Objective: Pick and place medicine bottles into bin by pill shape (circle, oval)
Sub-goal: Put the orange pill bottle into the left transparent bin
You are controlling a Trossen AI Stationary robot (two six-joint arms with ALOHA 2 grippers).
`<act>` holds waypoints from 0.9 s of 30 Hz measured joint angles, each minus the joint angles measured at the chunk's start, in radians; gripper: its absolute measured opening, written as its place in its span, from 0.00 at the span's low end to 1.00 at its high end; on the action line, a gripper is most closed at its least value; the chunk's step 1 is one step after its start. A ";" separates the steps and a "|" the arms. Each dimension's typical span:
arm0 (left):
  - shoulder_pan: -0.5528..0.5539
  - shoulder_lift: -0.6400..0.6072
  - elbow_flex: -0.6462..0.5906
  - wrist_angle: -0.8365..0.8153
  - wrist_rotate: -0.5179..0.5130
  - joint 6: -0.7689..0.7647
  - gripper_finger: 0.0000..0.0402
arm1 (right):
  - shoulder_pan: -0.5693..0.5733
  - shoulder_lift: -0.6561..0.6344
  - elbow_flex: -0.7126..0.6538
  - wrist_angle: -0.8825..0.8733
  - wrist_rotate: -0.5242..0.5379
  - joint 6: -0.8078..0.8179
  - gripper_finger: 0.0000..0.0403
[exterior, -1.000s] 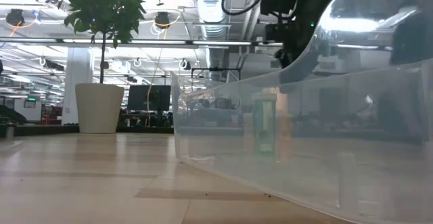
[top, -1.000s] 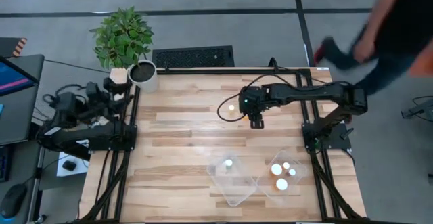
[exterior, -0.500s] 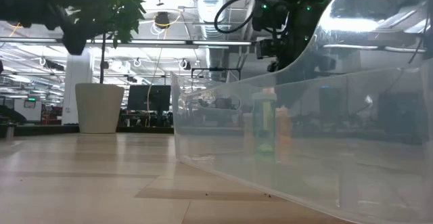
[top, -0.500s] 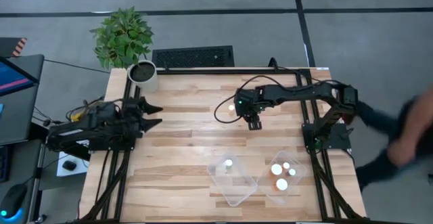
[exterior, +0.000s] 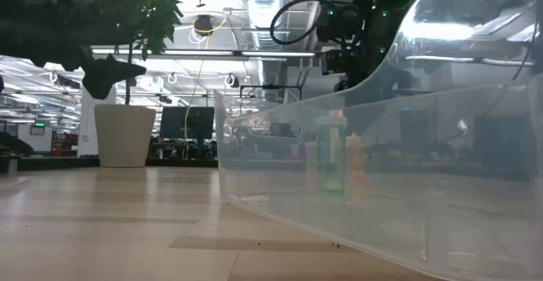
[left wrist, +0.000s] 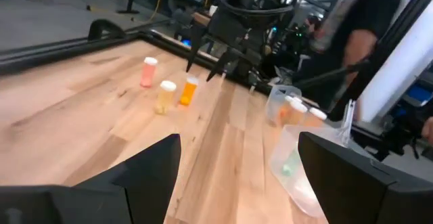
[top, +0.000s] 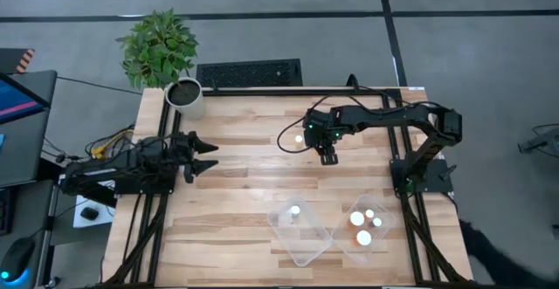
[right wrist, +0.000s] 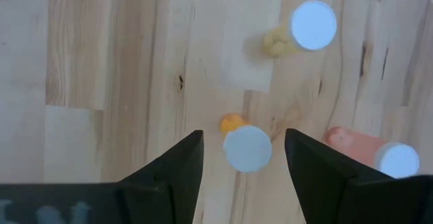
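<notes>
Three white-capped medicine bottles stand on the table under my right gripper: a yellow one, an orange one and a pink one. They also show in the left wrist view, pink, yellow and orange. My right gripper hangs above them, open, pointing down, with its fingers on either side of the orange bottle's cap and above it. My left gripper is open and empty over the table's left part, pointing toward the table's right edge.
Two clear bins stand near the front: the left bin holds one bottle, the right bin holds four. A white plant pot stands at the far left corner. A person shows beyond the table.
My left gripper has swung out from beside the table's left edge toward the table's right and now points across the table. My right gripper has come down and gone a little toward the left, over the three bottles. A person has walked past the table's right side.
</notes>
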 joint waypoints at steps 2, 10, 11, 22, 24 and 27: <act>-0.010 0.004 -0.005 0.015 -0.006 0.027 0.73 | 0.000 0.000 0.000 0.000 -0.001 -0.003 0.52; -0.089 0.011 -0.006 0.013 -0.174 0.240 0.73 | -0.006 0.000 0.000 0.016 -0.002 -0.011 0.52; -0.097 0.012 -0.006 0.014 -0.197 0.264 0.73 | -0.006 0.000 0.000 0.017 -0.002 -0.011 0.52; -0.124 0.012 -0.006 0.025 -0.352 0.421 0.73 | -0.005 0.000 0.000 0.016 -0.002 -0.025 0.52; -0.124 0.012 -0.006 0.026 -0.363 0.444 0.73 | -0.004 0.000 0.000 0.016 -0.002 -0.019 0.52; -0.124 0.012 -0.006 0.026 -0.365 0.470 0.73 | -0.004 0.000 0.000 0.016 -0.002 -0.002 0.51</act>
